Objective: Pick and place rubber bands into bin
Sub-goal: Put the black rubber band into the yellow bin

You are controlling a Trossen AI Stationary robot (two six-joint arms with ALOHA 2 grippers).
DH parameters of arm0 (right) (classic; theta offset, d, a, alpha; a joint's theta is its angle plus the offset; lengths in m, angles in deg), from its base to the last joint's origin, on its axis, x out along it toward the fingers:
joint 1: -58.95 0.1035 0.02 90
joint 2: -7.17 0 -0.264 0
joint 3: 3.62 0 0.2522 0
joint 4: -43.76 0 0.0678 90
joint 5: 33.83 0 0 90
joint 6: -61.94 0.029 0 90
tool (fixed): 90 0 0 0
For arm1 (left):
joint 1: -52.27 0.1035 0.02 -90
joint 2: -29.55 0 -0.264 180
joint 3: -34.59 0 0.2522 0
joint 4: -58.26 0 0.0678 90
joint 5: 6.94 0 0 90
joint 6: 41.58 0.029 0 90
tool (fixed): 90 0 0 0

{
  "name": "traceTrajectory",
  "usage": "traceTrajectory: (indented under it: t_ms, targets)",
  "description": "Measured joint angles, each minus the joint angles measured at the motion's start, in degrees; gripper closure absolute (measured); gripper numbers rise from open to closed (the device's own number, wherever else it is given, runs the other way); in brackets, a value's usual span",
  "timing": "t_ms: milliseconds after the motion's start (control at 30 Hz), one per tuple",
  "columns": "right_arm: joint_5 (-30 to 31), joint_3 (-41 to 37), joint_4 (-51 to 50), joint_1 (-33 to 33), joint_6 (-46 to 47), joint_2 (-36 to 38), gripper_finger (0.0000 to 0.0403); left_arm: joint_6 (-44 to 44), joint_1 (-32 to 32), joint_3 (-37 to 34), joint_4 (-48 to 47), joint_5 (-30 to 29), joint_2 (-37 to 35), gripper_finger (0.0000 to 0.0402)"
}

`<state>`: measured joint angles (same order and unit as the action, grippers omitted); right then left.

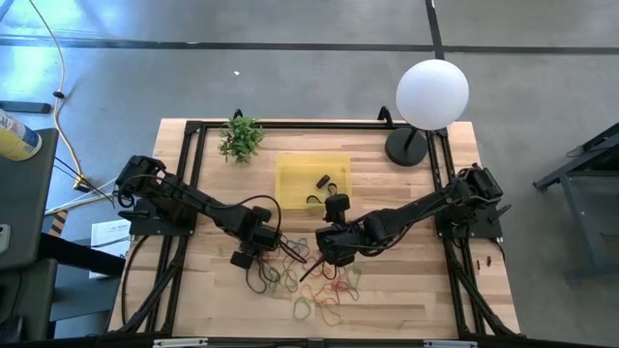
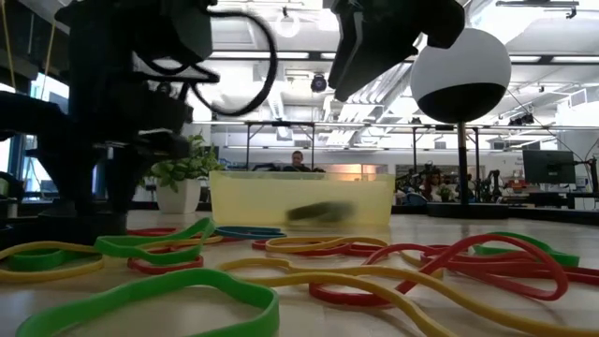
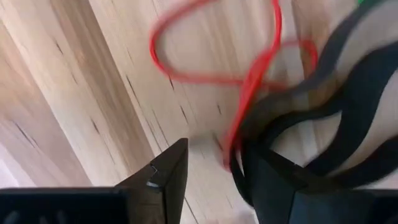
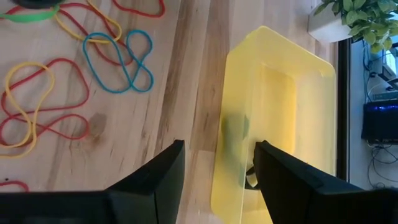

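Left gripper is down low over the table, fingers parted with bare wood showing in the gap; a red rubber band runs right up to one fingertip, and a black band loops just beside it, but whether either is pinched I can't tell. Right gripper hangs at the near edge of the bin, fingers apart, nothing between them.

The rubber bands lie scattered toward the table's front edge, thin floppy loops in red, yellow, green, blue and black, overlapping each other. The bin sits mid-table behind them, a shallow translucent yellow tray with rounded corners and a few dark pieces inside.

A small green plant stands near the table's back left corner, and a white globe lamp on a black base at the back right. The tabletop is pale striped wood.
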<state>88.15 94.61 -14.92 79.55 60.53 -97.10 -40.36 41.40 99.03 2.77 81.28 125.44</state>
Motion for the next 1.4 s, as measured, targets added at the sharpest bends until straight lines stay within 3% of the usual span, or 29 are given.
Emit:
traceTrajectory:
  t_ms: [167,400,700,867,1100,1400]
  targets:
    - [-0.4,0.0,0.4,0.0,0.0,0.0,0.0222,-3.1,0.0,-0.1,-4.8,0.1,0.0,0.027]
    - [-0.5,0.0,0.7,0.0,-0.1,0.0,0.0222,-3.2,0.0,-0.1,-4.8,0.2,0.0,0.0282]
    - [-0.5,0.0,0.6,0.0,-0.1,0.0,0.0222,-3.1,0.0,-0.1,-4.6,-2.4,0.0,0.0393]
    - [-0.4,0.0,0.6,0.0,-0.1,0.0,0.0222,-3.0,0.0,0.6,-5.0,-4.1,0.0,0.038]
    - [-0.4,0.0,0.6,0.0,-0.5,0.0,0.0222,0.2,0.0,5.4,-6.4,-8.8,0.0,0.0394]
    - [2.5,0.0,-3.7,0.1,0.9,0.0,0.0222,2.0,0.0,13.9,-15.3,-19.9,0.0,0.0399]
